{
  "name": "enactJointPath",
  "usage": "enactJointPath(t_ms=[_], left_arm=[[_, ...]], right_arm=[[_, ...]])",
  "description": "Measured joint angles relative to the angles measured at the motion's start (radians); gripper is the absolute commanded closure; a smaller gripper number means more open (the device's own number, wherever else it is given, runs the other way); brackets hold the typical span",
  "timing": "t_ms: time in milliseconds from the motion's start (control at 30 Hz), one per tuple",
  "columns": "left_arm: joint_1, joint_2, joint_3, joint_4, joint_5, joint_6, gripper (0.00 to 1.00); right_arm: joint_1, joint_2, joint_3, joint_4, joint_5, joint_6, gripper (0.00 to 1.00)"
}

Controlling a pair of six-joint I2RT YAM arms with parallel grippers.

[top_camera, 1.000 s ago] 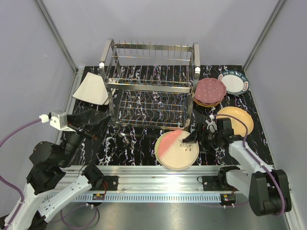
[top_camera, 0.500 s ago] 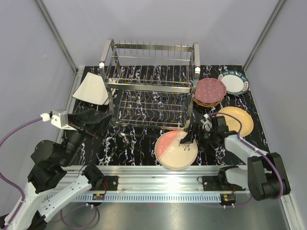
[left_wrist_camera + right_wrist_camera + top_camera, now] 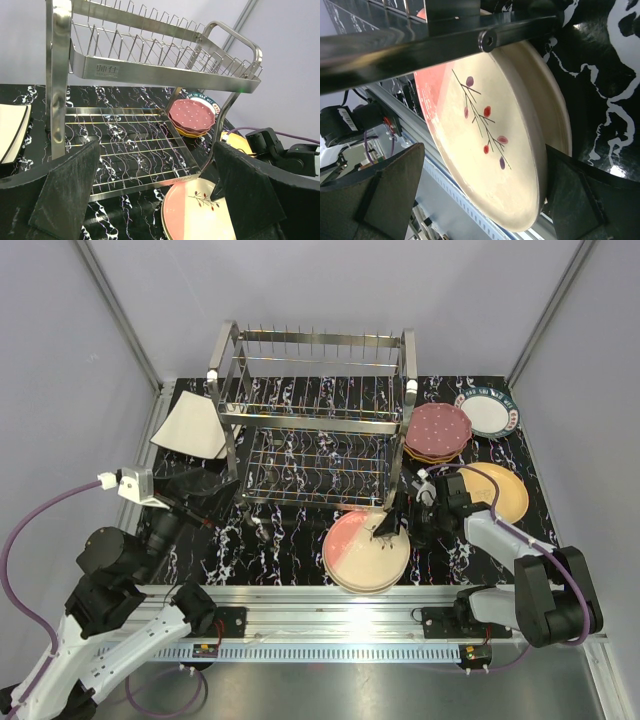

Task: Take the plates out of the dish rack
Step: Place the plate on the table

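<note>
dish rack (image 3: 315, 430) rear centre, plates (image 3: 437, 432) right

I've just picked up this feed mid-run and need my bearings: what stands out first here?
The silver dish rack stands at centre back with no plates showing in either tier. Plates lie around it: a squarish white plate to its left, a maroon dotted plate to its right, and a pink-and-cream plate in front. The right end effector sits open at that plate's far rim.
</note>
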Motion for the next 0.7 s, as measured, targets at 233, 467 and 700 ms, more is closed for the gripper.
enactJointPath(t_ms=[233,467,700], left_arm=[[0.0,-0.002,-0.003,-0.002,0.0,-0.007,0.01],[0.0,-0.016,-0.009,-0.001,0.0,-0.015,0.01],[0.0,-0.021,-0.022,-0.002,-0.001,-0.015,0.01]], right_arm=[[0.001,0.004,0.05,-0.1,0.071,-0.023,0.0],[0.001,0.009,0.122,-0.227,0.132,-0.04,0.0],[0.001,0.002,0.168,-0.333,0.206,-0.051,0.0]])
